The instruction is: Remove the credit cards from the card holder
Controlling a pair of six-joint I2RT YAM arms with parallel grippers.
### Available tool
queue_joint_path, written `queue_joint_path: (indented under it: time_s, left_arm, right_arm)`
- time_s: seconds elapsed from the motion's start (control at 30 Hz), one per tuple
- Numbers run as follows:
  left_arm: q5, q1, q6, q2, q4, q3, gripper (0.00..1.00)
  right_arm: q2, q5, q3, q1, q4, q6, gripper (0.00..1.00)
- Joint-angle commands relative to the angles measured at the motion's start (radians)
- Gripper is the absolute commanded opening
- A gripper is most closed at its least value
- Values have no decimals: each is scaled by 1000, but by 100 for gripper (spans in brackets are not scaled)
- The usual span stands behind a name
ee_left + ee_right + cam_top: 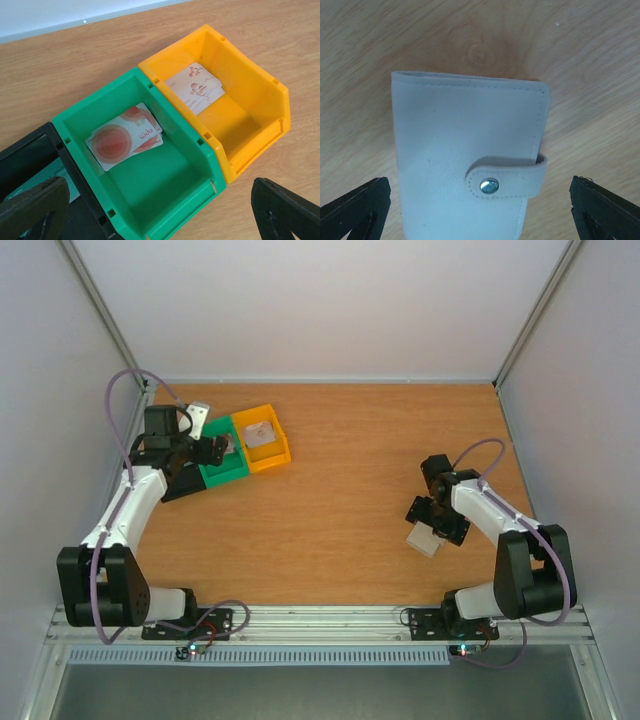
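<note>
Three bins stand touching in a row on the wooden bench (350, 520), toward its far left: black bin (25, 143), green bin (167, 197) between, yellow bin (252, 117).

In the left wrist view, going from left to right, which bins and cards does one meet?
Black bin, green bin with a reddish-pink card inside, yellow bin with a pale card inside.
</note>
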Motion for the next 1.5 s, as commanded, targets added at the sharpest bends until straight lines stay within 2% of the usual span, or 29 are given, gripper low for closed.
queue_joint_path:
  time_s: [0.0, 0.7, 0.8, 1.03, 1.27, 1.47]
  left_arm:
    - [43, -4, 3, 7, -35, 41, 99]
    - [32, -5, -2, 27, -18, 34, 99]
    - [27, -5, 1, 29, -12, 32, 99]
    - [3, -5, 12, 34, -16, 36, 99]
    - [6, -5, 15, 33, -13, 35, 99]
    - [9, -5, 17, 28, -14, 33, 99]
  right_arm:
    - [46, 21, 23, 5, 38, 40, 99]
    - [157, -55, -37, 7, 140, 15, 97]
    - [203, -56, 13, 46, 127, -28, 96]
    - [253, -33, 107, 233, 117, -86, 97]
    - [239, 63, 124, 241, -31, -31, 99]
    - [230, 24, 95, 240, -3, -14, 99]
